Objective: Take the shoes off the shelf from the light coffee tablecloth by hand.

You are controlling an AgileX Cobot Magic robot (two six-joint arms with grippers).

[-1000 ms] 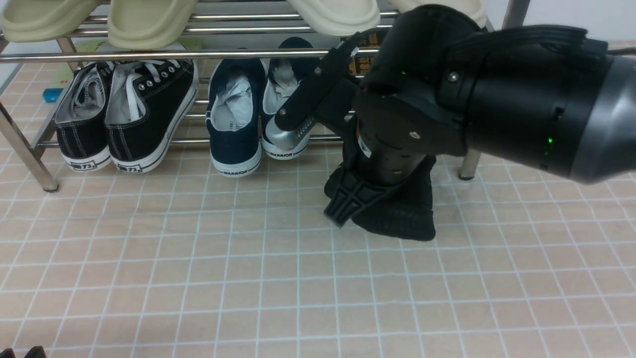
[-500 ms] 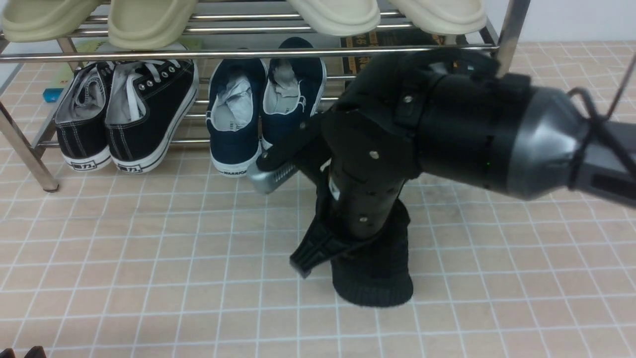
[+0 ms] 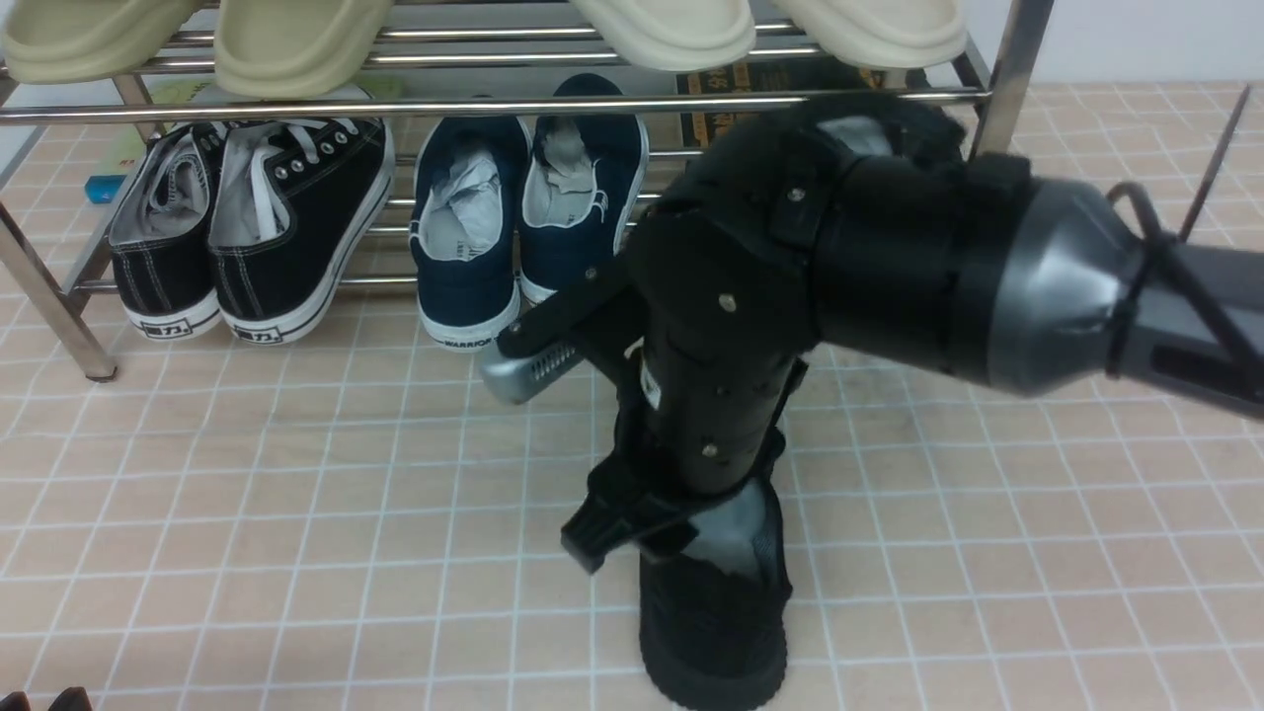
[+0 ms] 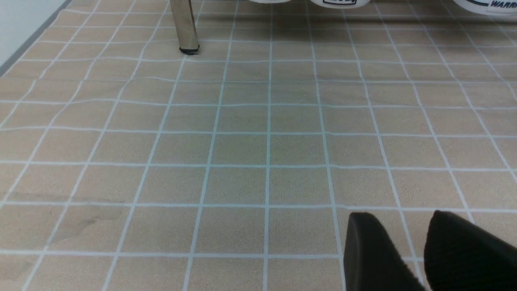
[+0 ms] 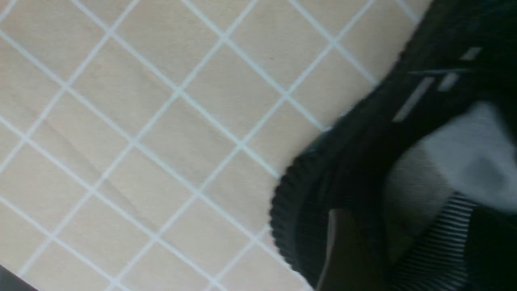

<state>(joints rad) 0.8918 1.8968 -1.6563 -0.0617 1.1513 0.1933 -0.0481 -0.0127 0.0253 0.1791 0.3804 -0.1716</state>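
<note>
Black knit and soft, the shoe [image 3: 716, 612] looked light and floppy above its ribbed sole, so the padded heel collar seemed the firmest place to pinch. It stood on the light coffee tablecloth [image 3: 296, 553], well in front of the shelf [image 3: 296, 107]. The right gripper [image 3: 671, 523] pointed steeply down from a bent wrist, fingers straddling that collar; whether they clamped it or stood slack, I could not tell
</note>
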